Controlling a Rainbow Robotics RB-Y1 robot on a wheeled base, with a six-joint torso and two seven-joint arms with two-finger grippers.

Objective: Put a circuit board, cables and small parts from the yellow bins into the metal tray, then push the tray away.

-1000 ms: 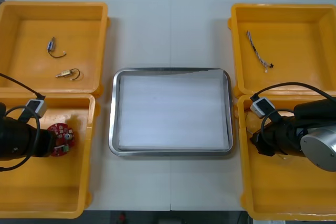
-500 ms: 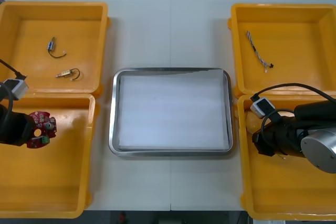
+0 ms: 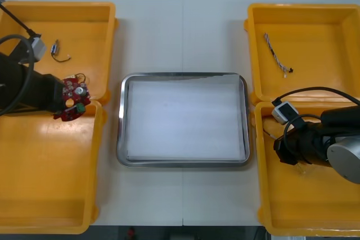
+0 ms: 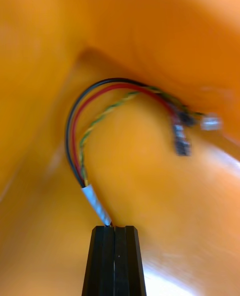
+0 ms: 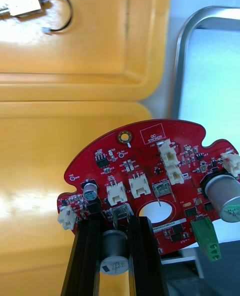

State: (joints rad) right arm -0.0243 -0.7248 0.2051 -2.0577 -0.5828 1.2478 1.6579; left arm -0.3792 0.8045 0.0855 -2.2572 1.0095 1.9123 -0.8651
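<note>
My left gripper (image 3: 63, 100) is shut on a round red circuit board (image 3: 72, 99), holding it above the wall between the two left yellow bins, just left of the metal tray (image 3: 120, 139). In the left wrist view the fingers (image 5: 90, 246) clamp the board (image 5: 145, 176) by a capacitor on it, with the tray's rim (image 5: 182, 66) beyond. My right gripper (image 3: 279, 149) is down in the near right bin (image 3: 304, 206). Its fingertips (image 4: 114, 231) are shut on the white-sleeved end of a red and yellow cable (image 4: 80, 126) that curls away over the bin floor.
The far left bin (image 3: 17, 32) holds small metal parts (image 3: 55, 49), one with a black wire loop (image 5: 25, 4). A twisted blue and white cable (image 3: 277, 55) lies in the far right bin (image 3: 315, 26). The tray is white inside.
My left gripper lifted the board out of the near left bin and carried it toward the far bin's wall. The right gripper's fingers went from open to shut on the cable's end.
</note>
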